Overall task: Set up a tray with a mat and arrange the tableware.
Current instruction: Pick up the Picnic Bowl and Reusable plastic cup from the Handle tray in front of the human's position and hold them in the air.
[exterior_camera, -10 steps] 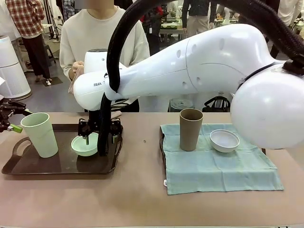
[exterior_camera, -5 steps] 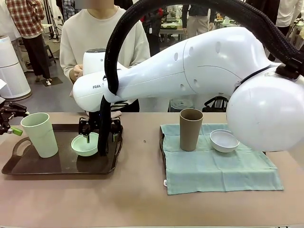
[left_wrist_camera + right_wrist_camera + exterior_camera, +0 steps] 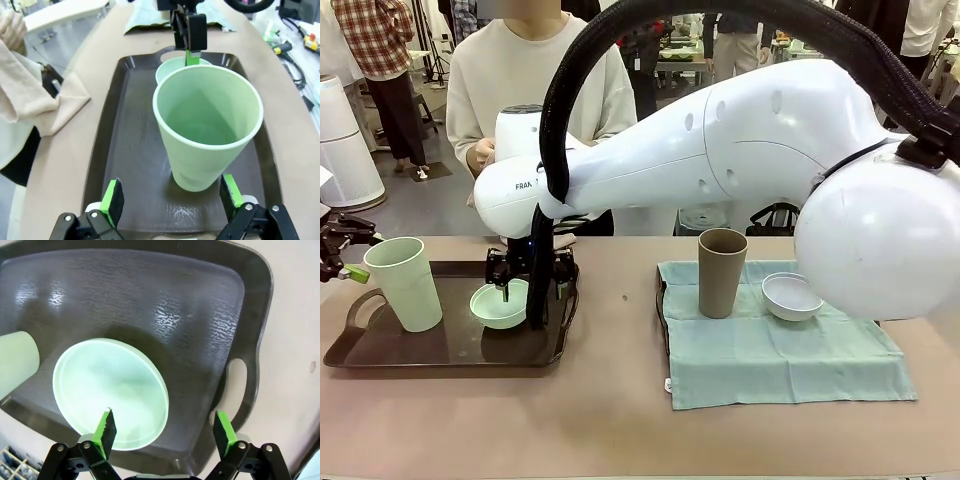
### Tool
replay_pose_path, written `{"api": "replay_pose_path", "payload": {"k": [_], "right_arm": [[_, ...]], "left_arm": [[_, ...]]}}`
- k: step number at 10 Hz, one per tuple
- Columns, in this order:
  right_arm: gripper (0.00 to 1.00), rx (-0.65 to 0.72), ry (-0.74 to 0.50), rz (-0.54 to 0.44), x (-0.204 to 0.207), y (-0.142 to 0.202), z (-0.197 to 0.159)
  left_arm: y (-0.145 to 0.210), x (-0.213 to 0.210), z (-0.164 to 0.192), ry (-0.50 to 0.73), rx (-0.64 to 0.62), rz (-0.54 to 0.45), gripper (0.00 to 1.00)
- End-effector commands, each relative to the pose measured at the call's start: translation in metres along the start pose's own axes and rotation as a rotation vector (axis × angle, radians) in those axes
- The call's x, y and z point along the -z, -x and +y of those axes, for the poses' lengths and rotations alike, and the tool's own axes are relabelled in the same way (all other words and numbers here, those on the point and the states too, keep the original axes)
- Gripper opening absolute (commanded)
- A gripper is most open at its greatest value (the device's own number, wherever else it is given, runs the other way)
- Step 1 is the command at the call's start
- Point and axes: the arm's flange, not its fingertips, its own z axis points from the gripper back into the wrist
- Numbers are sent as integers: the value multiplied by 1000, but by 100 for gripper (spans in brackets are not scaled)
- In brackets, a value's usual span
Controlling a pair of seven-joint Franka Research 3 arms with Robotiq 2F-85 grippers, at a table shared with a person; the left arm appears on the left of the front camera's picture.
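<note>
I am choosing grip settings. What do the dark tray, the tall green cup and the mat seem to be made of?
The dark tray is probably hard plastic; its pebbled surface catches shiny highlights. The tall green cup is likely matte plastic or melamine: smooth, thin wall, no glare. The mat is woven cloth; it lies with soft wrinkles.

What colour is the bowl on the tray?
The bowl is pale green, clearest in right wrist view.

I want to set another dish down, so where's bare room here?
Free: the table strip between the tray and the mat, and the mat's near half, in front of the brown cup and white bowl. Crowded: the tray, with green cup, green bowl, left end effector and right end effector.
</note>
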Motion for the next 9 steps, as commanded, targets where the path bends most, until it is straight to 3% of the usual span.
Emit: {"api": "replay_pose_path", "payload": {"k": [1,9], "right_arm": [[100,37,18,-76,7,-2,6],[100,46,24,-114,14,-6,11]], "left_arm": [[9,8,-1,-54,-14,-19,100],[28,50,-4,-38,-117,-54,100]]}}
